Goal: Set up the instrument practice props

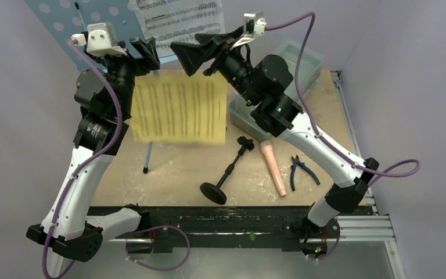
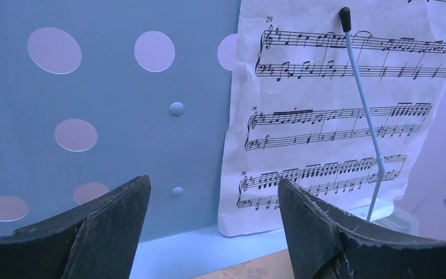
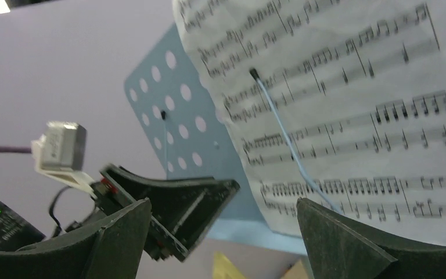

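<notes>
Right gripper (image 1: 184,58) gapes by blurred yellow sheet (image 1: 180,109)

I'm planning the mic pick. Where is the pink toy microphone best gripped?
Probably across its slim middle, coming from straight above: the peach-pink toy microphone lies flat on the table, with bare surface along both long sides.

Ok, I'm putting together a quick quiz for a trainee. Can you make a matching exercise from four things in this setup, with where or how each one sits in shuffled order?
Things
1. white sheet
2. mic stand
3. pink microphone
4. pliers

Places or states
A. lying flat between the mic stand and the pliers
B. propped up on the blue music stand
C. farthest right of the four
D. tipped on its side, round base toward the front edge

Pairs: 1-B, 2-D, 3-A, 4-C
</notes>
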You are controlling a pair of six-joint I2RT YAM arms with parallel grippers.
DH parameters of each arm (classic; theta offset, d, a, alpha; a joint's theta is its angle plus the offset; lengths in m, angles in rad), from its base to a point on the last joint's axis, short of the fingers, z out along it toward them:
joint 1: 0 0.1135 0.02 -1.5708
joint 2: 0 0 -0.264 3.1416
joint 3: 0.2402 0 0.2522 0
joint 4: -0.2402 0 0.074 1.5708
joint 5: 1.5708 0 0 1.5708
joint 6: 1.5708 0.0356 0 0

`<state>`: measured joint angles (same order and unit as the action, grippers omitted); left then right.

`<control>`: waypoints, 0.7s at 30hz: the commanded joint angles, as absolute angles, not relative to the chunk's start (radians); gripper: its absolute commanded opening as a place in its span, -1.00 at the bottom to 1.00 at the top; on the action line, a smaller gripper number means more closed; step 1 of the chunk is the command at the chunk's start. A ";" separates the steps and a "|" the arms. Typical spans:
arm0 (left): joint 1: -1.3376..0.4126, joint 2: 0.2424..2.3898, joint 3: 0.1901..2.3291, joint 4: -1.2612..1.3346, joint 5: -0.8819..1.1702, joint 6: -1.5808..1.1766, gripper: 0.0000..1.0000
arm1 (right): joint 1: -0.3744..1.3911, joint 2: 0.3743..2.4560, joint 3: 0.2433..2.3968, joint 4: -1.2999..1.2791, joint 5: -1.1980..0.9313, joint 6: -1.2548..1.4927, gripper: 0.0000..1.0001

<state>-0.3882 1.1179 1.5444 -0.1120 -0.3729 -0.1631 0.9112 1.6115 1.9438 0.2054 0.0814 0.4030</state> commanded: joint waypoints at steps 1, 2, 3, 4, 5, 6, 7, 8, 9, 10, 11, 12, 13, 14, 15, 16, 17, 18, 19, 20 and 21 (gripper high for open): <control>-0.385 1.121 1.546 -0.075 -0.395 -0.136 0.60 | 0.895 1.545 1.852 0.234 0.134 0.472 0.98; -0.385 1.122 1.546 -0.073 -0.396 -0.135 0.60 | 0.888 1.540 1.844 0.232 0.128 0.472 0.98; -0.385 1.125 1.547 -0.074 -0.392 -0.137 0.60 | 0.880 1.537 1.840 0.224 0.120 0.472 0.97; -0.385 1.129 1.551 -0.079 -0.383 -0.138 0.60 | 0.873 1.532 1.833 0.204 0.108 0.471 0.98; -0.385 1.132 1.558 -0.089 -0.372 -0.139 0.60 | 0.869 1.526 1.820 0.189 0.103 0.465 0.98; -0.385 1.135 1.566 -0.104 -0.350 -0.142 0.60 | 0.866 1.512 1.790 0.182 0.104 0.452 0.98; -0.385 1.136 1.573 -0.117 -0.334 -0.146 0.60 | 0.864 1.497 1.747 0.177 0.106 0.437 0.98; -0.385 1.135 1.576 -0.133 -0.320 -0.151 0.60 | 0.861 1.477 1.698 0.172 0.107 0.426 0.98; -0.384 1.131 1.575 -0.148 -0.304 -0.158 0.60 | 0.853 1.459 1.640 0.161 0.104 0.425 0.98; -0.385 1.125 1.570 -0.159 -0.284 -0.166 0.61 | 0.841 1.440 1.588 0.144 0.090 0.429 0.98; -0.385 1.117 1.559 -0.171 -0.267 -0.174 0.61 | 0.828 1.425 1.534 0.119 0.071 0.435 0.98; -0.385 1.109 1.545 -0.182 -0.242 -0.181 0.63 | 0.815 1.407 1.489 0.093 0.051 0.439 0.98; -0.385 1.101 1.532 -0.194 -0.215 -0.187 0.64 | 0.805 1.391 1.437 0.073 0.033 0.438 0.98; -0.385 1.095 1.521 -0.210 -0.187 -0.194 0.64 | 0.798 1.371 1.380 0.069 0.008 0.427 0.98; -0.385 1.090 1.512 -0.231 -0.161 -0.203 0.65 | 0.795 1.352 1.324 0.070 -0.026 0.416 0.98; -0.385 1.088 1.507 -0.246 -0.141 -0.215 0.66 | 0.795 1.332 1.271 0.069 -0.079 0.401 0.98; -0.385 1.088 1.504 -0.260 -0.119 -0.230 0.66 | 0.794 1.318 1.230 0.061 -0.143 0.377 0.98; -0.385 1.089 1.503 -0.269 -0.093 -0.247 0.66 | 0.795 1.311 1.198 0.037 -0.206 0.354 0.98; -0.385 1.087 1.497 -0.278 -0.065 -0.256 0.65 | 0.795 1.312 1.187 -0.008 -0.252 0.308 0.98; -0.385 1.084 1.488 -0.286 -0.043 -0.262 0.65 | 0.801 1.317 1.173 -0.051 -0.309 0.291 0.98; -0.385 1.081 1.476 -0.291 -0.028 -0.271 0.66 | 0.805 1.325 1.154 -0.069 -0.364 0.294 0.98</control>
